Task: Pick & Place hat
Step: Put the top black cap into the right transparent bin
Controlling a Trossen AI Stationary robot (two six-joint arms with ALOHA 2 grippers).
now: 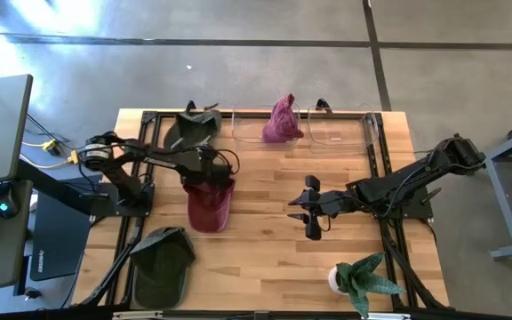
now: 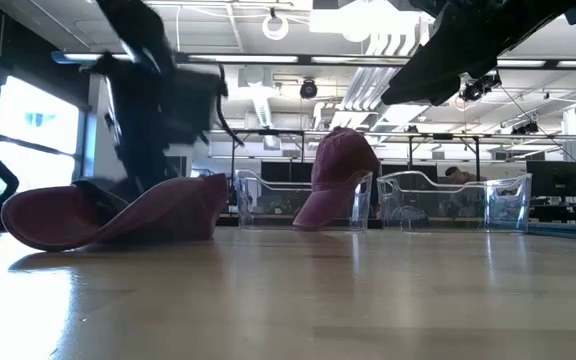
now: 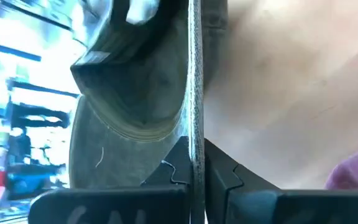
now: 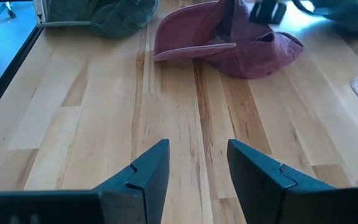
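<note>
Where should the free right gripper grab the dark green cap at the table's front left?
Probably the brim. The dark green cap lies flat with its crown slumped, so the stiff brim edge gives the right gripper something thin to pinch. Come from above, jaws across that edge; it hovers open mid-table now.

Two dark jointed arms [image 1: 149,160], black cables; angular black fingers [image 4: 148,171]

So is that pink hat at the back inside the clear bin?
Yes, in. The pink hat stands upright within the left clear bin.
</note>
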